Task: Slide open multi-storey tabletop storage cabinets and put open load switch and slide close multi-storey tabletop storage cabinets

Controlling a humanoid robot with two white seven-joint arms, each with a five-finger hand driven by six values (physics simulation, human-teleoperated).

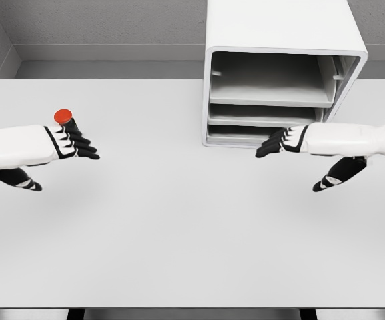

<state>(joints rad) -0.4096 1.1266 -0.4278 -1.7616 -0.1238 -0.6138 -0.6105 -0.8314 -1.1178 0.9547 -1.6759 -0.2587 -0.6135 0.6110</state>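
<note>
- One load switch (63, 116), red-capped, sits on the table (179, 233) at far left, touching or just behind the left hand (72, 143); whether it is gripped cannot be told.
- Left fingers extend loosely together; the right hand (282, 141) hangs relaxed, holding nothing.
- Storage cabinet (279, 73) stands well apart at upper right, its shelves exposed; placing and closing appear to remain.
- Nothing visible lies between switch and cabinet.
</note>
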